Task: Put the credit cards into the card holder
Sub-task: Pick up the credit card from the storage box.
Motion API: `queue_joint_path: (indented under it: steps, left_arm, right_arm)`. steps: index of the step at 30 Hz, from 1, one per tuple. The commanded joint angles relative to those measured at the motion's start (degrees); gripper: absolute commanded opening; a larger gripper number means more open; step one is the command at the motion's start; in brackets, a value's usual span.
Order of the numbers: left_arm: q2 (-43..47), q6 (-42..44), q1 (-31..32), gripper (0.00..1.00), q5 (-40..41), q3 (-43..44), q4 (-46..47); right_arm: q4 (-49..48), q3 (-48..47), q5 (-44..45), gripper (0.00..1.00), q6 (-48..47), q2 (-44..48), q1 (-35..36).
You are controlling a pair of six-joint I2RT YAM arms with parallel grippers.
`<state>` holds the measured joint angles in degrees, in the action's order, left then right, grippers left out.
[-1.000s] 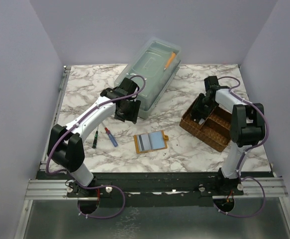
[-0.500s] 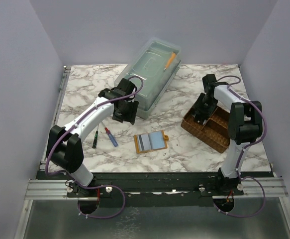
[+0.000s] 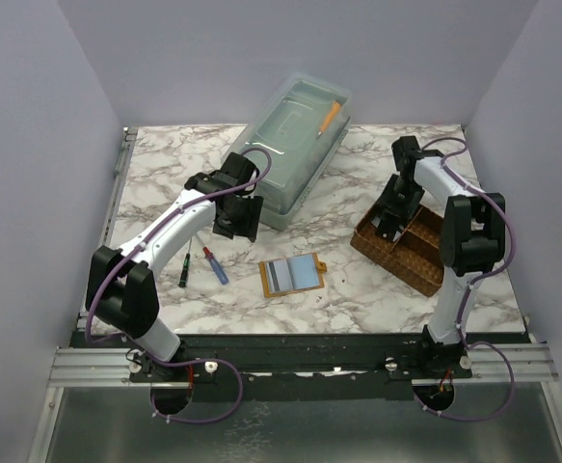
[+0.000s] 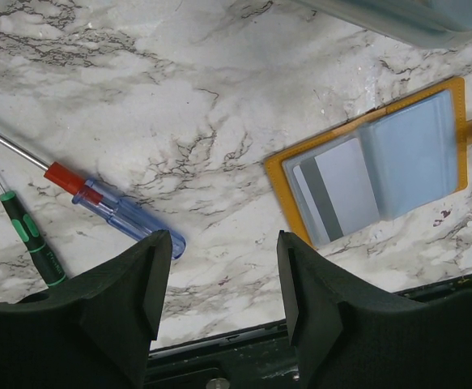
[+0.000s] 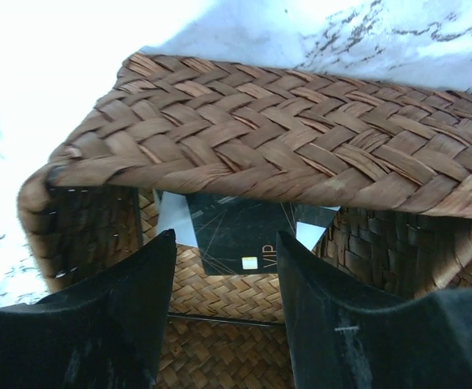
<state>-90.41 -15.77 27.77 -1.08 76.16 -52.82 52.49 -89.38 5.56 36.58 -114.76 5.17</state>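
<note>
The orange-tan card holder [image 3: 293,274] lies open on the marble table, with grey and light-blue panels showing. In the left wrist view the holder [image 4: 381,166] has a grey card [image 4: 337,194] tucked in its left panel. My left gripper [image 3: 237,220] is open and empty, hovering above the table to the far left of the holder, and it shows in its own view [image 4: 223,275]. My right gripper [image 3: 391,217] is open over the back-left compartment of the woven tray [image 3: 411,253]. In the right wrist view a black card marked VIP [image 5: 240,231] lies on light-blue cards [image 5: 173,219] on the tray floor, ahead of the fingertips [image 5: 226,284].
A clear plastic bin [image 3: 290,145] holding an orange pen stands at the back, right behind my left gripper. A red-and-blue screwdriver [image 3: 214,264] and a green one [image 3: 183,270] lie left of the holder. The tray's woven rim [image 5: 300,154] rises in front of the right gripper.
The left gripper has drifted a little left and back, away from the holder. The right gripper has shifted slightly right over the tray's corner. Both stay open.
</note>
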Motion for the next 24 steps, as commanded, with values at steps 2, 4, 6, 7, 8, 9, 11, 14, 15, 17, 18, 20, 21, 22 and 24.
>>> queue_joint_path:
  steps: [2, 4, 6, 7, 8, 9, 11, 14, 15, 17, 18, 20, 21, 22, 24]
  left_arm:
    - [2.16, 0.30, -0.52, 0.61, -1.38, -0.84, -0.10]
    - [2.15, 0.30, -0.55, 0.61, -1.38, -0.75, -0.02]
    - [2.15, 0.24, -0.53, 0.61, -1.38, -0.81, 0.08]
    - [2.17, 0.28, -0.60, 0.61, -1.36, -0.79, 0.08]
    - [2.12, 0.29, -0.61, 0.61, -1.38, -0.77, 0.08]
    - [2.12, 0.28, -0.61, 0.61, -1.37, -0.83, 0.16]
    - [2.28, 0.29, -0.57, 0.61, -1.23, -0.92, 0.21]
    - [2.51, 0.53, -0.59, 0.61, -0.96, -0.93, 0.17]
    - [2.58, 0.60, -0.61, 0.61, -0.72, -0.93, 0.09]
    - [2.59, 0.65, -0.57, 0.61, -0.52, -0.93, 0.04]
    - [2.60, 0.65, -0.61, 0.61, -0.43, -0.93, 0.00]
    - [2.60, 0.58, -0.61, 0.61, -0.46, -0.93, 0.08]
    - [2.56, 0.57, -0.63, 0.61, -0.47, -1.00, 0.08]
    - [2.56, 0.49, -0.61, 0.61, -0.54, -1.01, 0.08]
    - [2.47, 0.35, -0.61, 0.61, -0.66, -0.99, 0.17]
  right_arm:
    - [1.90, 2.05, 0.10, 0.58, -1.43, -1.52, 0.28]
    - [1.85, 2.55, -0.40, 0.61, -1.76, -1.47, 0.36]
    - [2.08, 3.03, -0.98, 0.63, -1.58, -2.02, 0.37]
    - [2.16, 3.31, -1.40, 0.63, -1.27, -2.38, 0.37]
    - [1.84, 3.78, -1.89, 0.64, -1.09, -2.58, 0.37]
    - [0.86, 4.66, -2.46, 0.65, -1.14, -2.75, 0.37]
    - [-1.12, 5.76, -3.50, 0.66, -1.20, -3.09, 0.37]
    - [-0.89, 6.76, -2.93, 0.67, -0.64, -4.62, 0.37]
    - [-0.99, 7.36, -2.37, 0.66, -0.42, -4.68, 0.37]
    - [-2.08, 8.99, -1.47, 0.60, -0.37, -3.81, 0.37]
    - [-2.34, 9.34, -0.97, 0.55, -0.43, -3.10, 0.37]
    - [-1.77, 9.20, -0.22, 0.50, -0.49, -2.40, 0.44]
    - [-1.71, 9.15, -0.29, 0.43, -0.86, -1.94, 0.45]
    - [-1.58, 9.02, -0.43, 0.37, -1.15, -1.55, 0.46]
    - [-0.84, 8.33, -0.20, 0.31, -1.42, -0.99, 0.46]
